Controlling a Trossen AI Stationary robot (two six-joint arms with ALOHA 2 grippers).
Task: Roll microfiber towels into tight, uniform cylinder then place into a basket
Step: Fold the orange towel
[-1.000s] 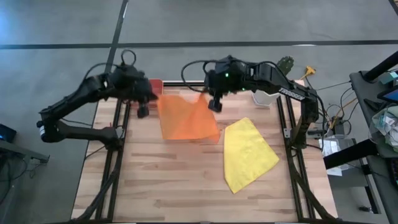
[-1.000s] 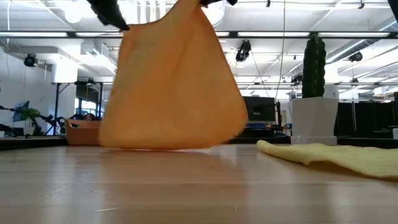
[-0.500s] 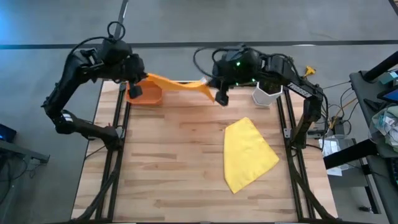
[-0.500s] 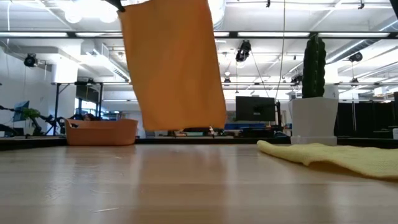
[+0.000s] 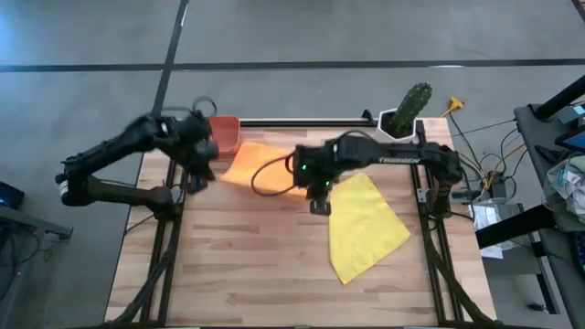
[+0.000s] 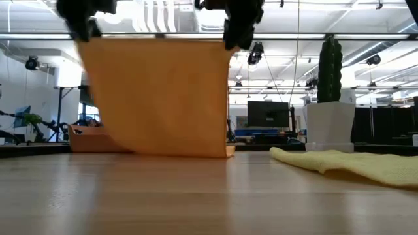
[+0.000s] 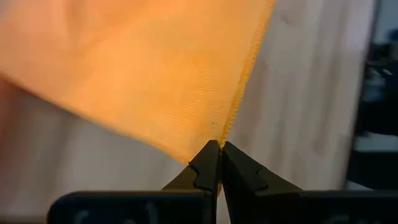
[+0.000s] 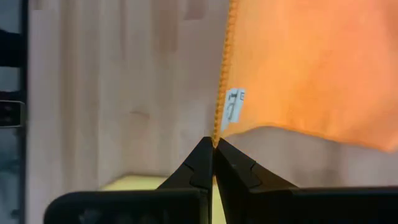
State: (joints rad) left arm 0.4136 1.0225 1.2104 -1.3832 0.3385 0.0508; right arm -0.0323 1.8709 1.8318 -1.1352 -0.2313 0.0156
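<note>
Both arms hold the orange towel stretched above the surface, its lower edge near the wood. Left gripper and right gripper each pinch a top corner with closed jaws. Yellow towel lies flat; basket sits at the back left.

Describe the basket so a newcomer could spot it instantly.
Look at the wooden table from above, at its far left corner. The basket sits there, just beyond the hanging orange towel. It is a shallow red-orange tray, unlike the white cactus pot at the far right.
</note>
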